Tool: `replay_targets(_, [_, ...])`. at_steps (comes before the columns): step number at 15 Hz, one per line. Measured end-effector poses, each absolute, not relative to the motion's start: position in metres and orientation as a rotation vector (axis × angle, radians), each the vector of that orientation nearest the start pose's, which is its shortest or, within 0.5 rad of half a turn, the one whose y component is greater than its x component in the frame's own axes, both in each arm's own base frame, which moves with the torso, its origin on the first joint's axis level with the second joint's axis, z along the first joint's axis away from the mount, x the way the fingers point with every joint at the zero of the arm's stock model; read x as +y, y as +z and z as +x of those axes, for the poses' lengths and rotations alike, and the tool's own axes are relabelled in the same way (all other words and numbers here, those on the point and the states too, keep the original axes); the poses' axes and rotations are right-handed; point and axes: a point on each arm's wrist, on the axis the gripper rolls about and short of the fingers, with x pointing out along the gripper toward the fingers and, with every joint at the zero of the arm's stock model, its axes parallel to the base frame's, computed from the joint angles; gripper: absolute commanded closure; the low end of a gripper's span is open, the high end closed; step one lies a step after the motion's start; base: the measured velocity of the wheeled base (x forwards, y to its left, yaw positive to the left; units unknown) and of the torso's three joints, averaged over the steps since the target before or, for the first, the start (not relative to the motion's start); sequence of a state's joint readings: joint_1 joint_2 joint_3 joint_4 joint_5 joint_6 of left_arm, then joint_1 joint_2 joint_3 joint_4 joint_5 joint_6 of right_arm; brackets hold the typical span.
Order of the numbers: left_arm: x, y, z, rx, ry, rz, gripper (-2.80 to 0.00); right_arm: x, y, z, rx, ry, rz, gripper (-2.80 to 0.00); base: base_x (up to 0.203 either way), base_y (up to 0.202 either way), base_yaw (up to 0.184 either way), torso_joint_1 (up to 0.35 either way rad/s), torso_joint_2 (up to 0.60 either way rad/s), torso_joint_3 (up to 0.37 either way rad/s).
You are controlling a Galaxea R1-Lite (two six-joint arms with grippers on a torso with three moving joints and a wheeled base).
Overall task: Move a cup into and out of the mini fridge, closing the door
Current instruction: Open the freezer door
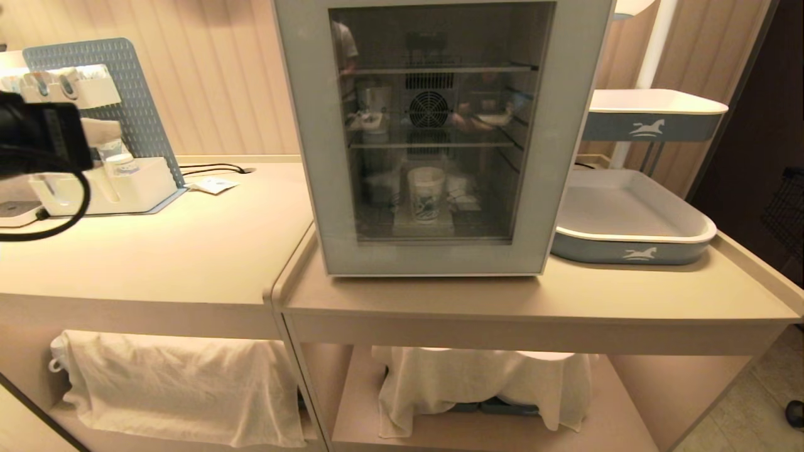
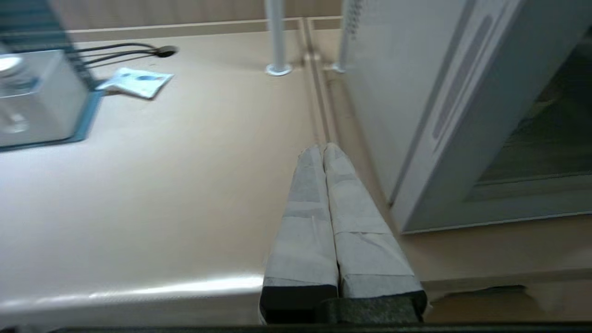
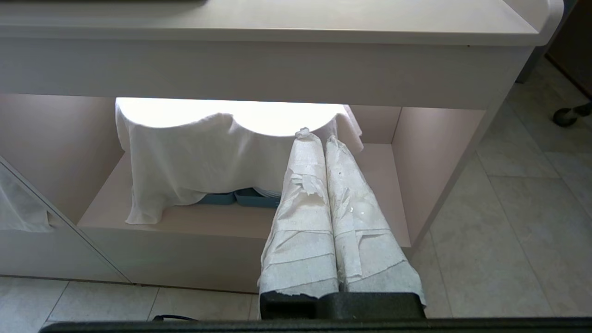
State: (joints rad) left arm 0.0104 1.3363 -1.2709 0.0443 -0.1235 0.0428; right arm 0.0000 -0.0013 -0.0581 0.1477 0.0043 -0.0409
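Observation:
The mini fridge point(image 1: 568, 188) stands on the counter with its grey-framed glass door point(image 1: 314, 157) shut. Behind the glass, the white cup point(image 1: 426, 194) with a blue print stands upright on the bottom shelf. My left arm's black wrist shows at the head view's left edge. The left gripper point(image 2: 322, 149) hovers over the counter just left of the fridge's front corner point(image 2: 416, 199), its taped fingers point(image 2: 305, 222) pressed together and empty. The right gripper point(image 3: 319, 137) hangs low in front of the counter, shut and empty, pointing at the cloth-covered lower shelf.
A white dispenser stand point(image 1: 103, 182) with a blue pegboard sits at the counter's left, with a small packet point(image 1: 213, 184) and a cable beside it. Right of the fridge lies a grey-and-white tray point(image 1: 634, 220). White cloths point(image 1: 182, 383) drape the lower shelves.

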Motion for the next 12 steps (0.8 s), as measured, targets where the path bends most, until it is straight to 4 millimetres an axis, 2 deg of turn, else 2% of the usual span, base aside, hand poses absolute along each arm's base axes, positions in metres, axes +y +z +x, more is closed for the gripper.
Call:
replay_targets(2, [-0.003,0.338,0.239,0.114,-0.234,-0.013,0.00,0.000,0.076,-0.028,0.088,0.006,-0.040,0.00,0.000,0.000,0.000,0.000,0.00,0.000])
replay_targets(6, [-0.008,0.330,0.271,0.138,-0.502,-0.092,0.00,0.000,0.076,-0.028,0.088,0.006,-0.041,0.00,0.000,0.000,0.000,0.000,0.00,0.000])
replay_targets(12, [0.000,0.310,0.298,0.196,-0.483,-0.100,0.00,0.000,0.076,-0.028,0.088,0.006,-0.041,0.00,0.000,0.000,0.000,0.000,0.00,0.000])
